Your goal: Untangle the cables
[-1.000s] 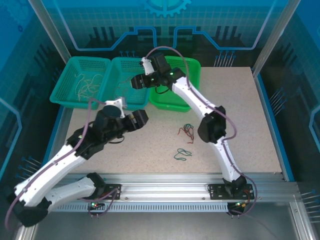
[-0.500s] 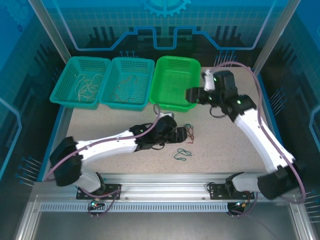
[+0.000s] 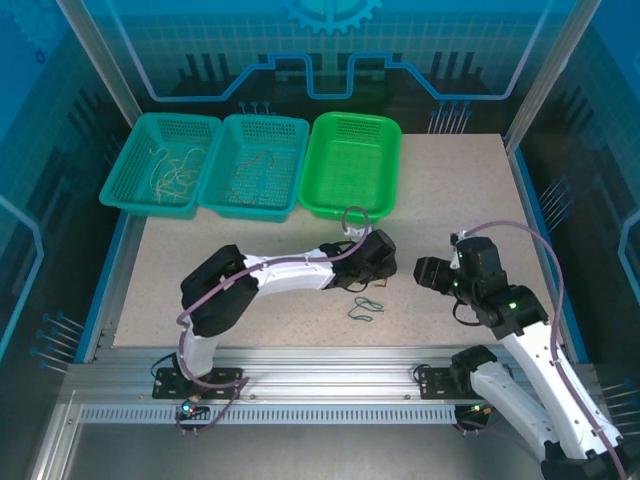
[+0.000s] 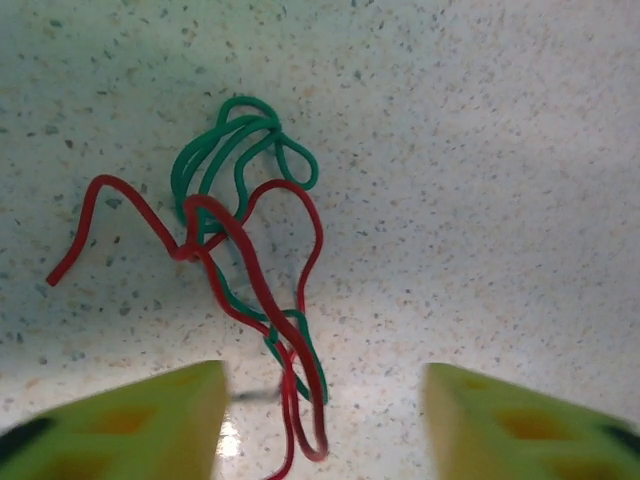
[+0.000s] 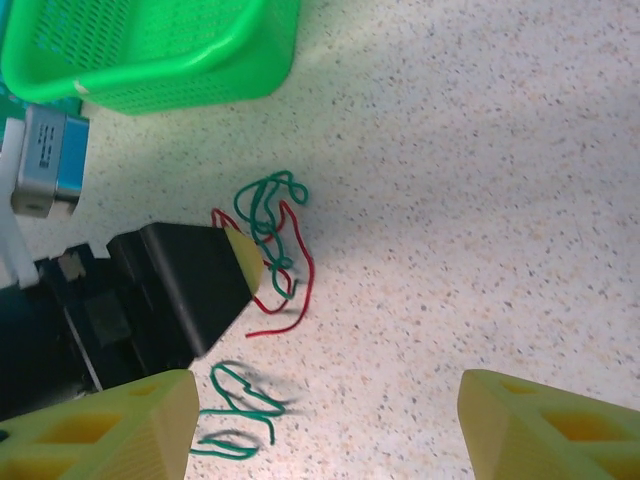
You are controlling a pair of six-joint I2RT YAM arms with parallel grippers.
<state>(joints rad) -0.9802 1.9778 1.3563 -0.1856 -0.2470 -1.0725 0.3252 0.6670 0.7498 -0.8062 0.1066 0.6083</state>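
You're in a robotics lab cell: the left arm (image 3: 290,275) and right arm (image 3: 533,348) are bolted to an aluminium rail (image 3: 330,385), and the speckled tabletop (image 3: 470,200) is boxed in by an aluminium post (image 3: 100,60) and blue panels (image 3: 330,60) printed with circuit graphics.

Left gripper (image 3: 379,266) low on table (image 3: 480,200); green cable (image 3: 365,308) just beside it. Right gripper (image 3: 424,270) near. Three baskets (image 3: 262,119) along far edge.

The tabletop (image 5: 480,200) is matt and finely speckled, like stone composite. The red and green cables (image 4: 248,268) have smooth, faintly glossy plastic sheaths. The bright green basket (image 5: 180,75) is shiny perforated plastic. The right arm's fingers (image 5: 530,420) look like matt yellow plastic.
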